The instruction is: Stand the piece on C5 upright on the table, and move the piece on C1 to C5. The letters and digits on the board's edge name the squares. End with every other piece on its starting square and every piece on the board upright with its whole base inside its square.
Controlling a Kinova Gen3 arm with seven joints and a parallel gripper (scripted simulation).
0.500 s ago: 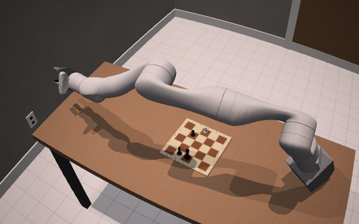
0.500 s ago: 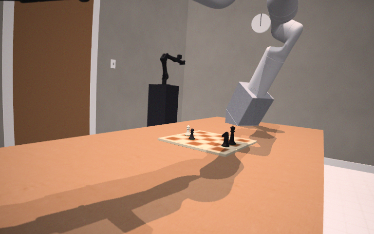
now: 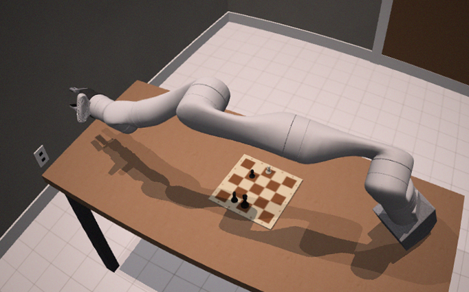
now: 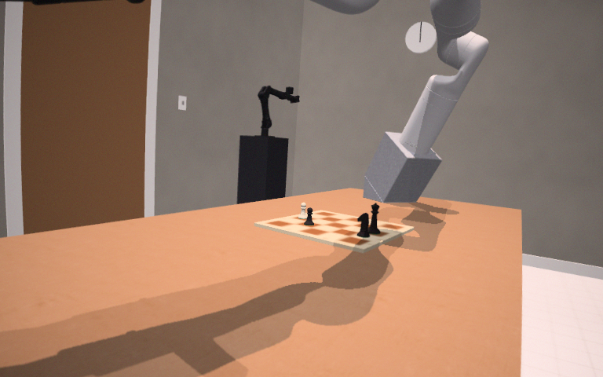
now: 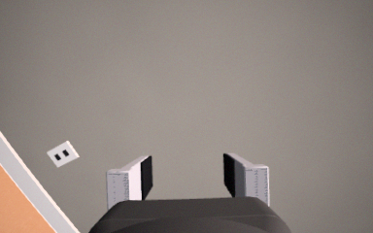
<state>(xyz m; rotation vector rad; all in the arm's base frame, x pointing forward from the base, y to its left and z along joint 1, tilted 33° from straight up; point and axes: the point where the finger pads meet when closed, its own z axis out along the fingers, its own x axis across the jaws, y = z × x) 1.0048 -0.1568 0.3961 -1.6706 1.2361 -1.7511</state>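
A tall black piece (image 3: 244,201) (image 4: 374,218) and a white pawn (image 3: 269,169) (image 4: 303,210) stand at the middles of opposite edges of the chessboard (image 3: 270,226) (image 4: 306,237), evidently C1 and C5 (which is which I cannot tell; the edge marks are too small to read). The tall one is dark and slender, flaring at the foot beneath a crown-like top; the pawn is pale, squat and round-headed. The board is a thin slab in cream and reddish brown, on a smooth, wood-coloured table (image 3: 135,175) (image 4: 133,266).

Both pieces point straight up, their long axes vertical. In the exterior view the black knight (image 3: 234,197) (image 4: 363,225) is just left of the tall piece, its muzzle leftward; the black pawn (image 3: 252,173) (image 4: 309,217) is near the white one, also upright.

At the top view's far left, well apart from the board, the gripper (image 3: 70,97) (image 5: 187,170) has its jaws spread wide with nothing between the dark, flat pads (image 5: 147,178).
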